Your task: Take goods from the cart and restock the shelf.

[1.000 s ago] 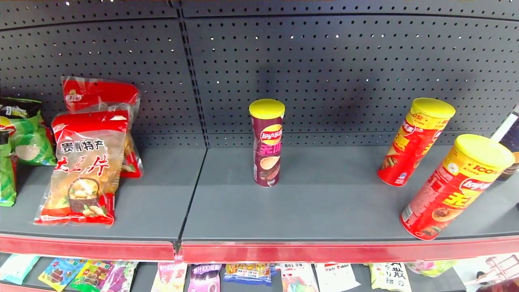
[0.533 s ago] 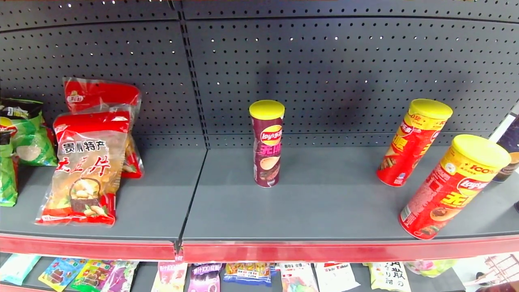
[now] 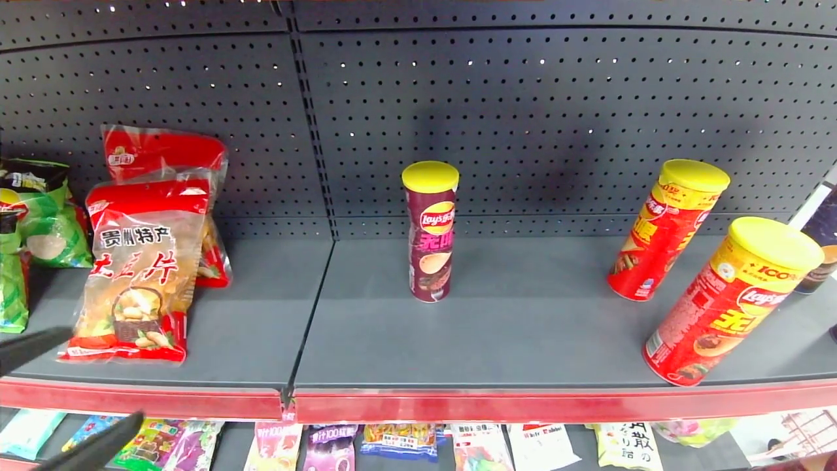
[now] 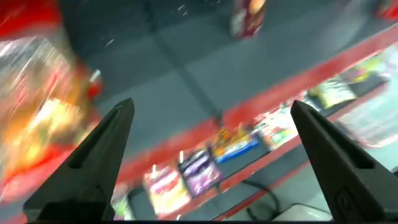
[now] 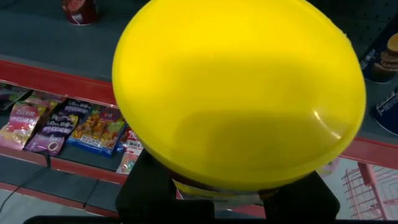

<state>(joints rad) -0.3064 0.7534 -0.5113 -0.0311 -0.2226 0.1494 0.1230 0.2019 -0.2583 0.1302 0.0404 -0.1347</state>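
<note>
A can with a yellow lid [image 5: 239,93] sits close in front of the right wrist camera, and my right gripper [image 5: 230,198] is shut on it below the lid, out in front of the shelf's red edge. My left gripper [image 3: 104,374] [image 4: 211,104] stands open with nothing in it at the lower left, in front of the shelf edge near the red snack bags [image 3: 137,275]. On the grey shelf [image 3: 523,327] a purple can [image 3: 430,232] stands upright in the middle. Two red cans [image 3: 667,229] [image 3: 735,301] with yellow lids stand to the right.
Green bags [image 3: 33,222] sit at the far left of the shelf. A dark container [image 3: 820,248] is at the far right. The lower shelf holds several small snack packets [image 3: 392,445]. Bare shelf lies on both sides of the purple can.
My left gripper's open fingers have come into the head view at the lower left. The goods on the shelf have not moved.
</note>
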